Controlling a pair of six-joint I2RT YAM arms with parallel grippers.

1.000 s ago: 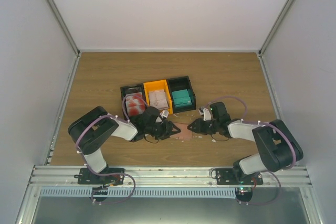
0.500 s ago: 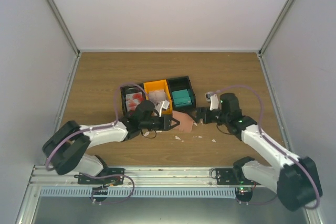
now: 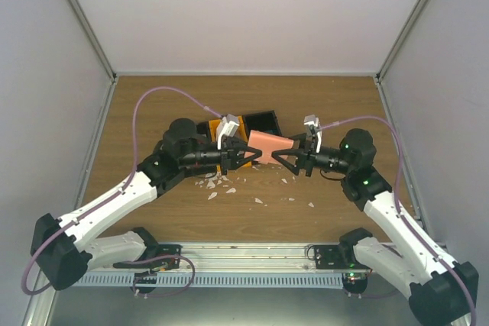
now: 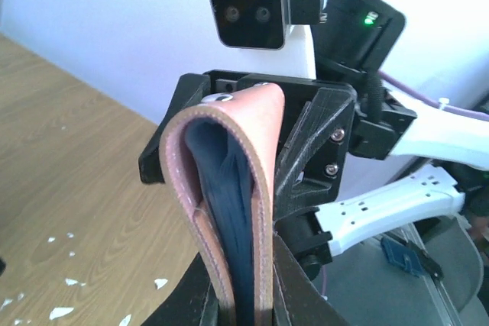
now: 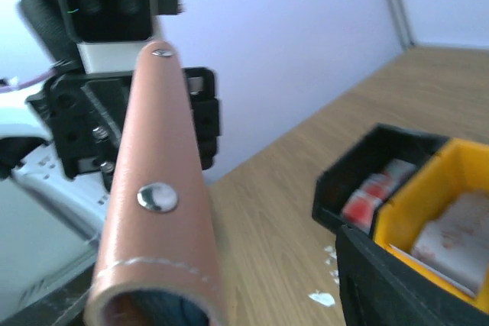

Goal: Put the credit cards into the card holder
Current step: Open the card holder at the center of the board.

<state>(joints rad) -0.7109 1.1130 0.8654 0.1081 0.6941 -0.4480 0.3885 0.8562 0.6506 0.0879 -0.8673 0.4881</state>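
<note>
Left fingers (image 4: pixel 191 307): pinched nearly shut on one end of the card holder (image 3: pixel 269 145), left gripper (image 3: pixel 252 156) carrying it in the air. Right gripper (image 3: pixel 279 159): spread wide at the far, rounded end, gripping nothing that shows. Held above the tabletop's (image 3: pixel 153 112) middle, just on the near-edge side of the bins (image 3: pixel 263 118) with the credit cards (image 5: pixel 370 188). Probably light, soft leather, apt to sag and curl shut. Best taken by one flap's rim and peeled wide.

bin row (image 3: pixel 263 118): black and orange, on table (image 3: pixel 153 112) | paper scraps (image 3: pixel 211 184): white, scattered just in front of bin row
</note>
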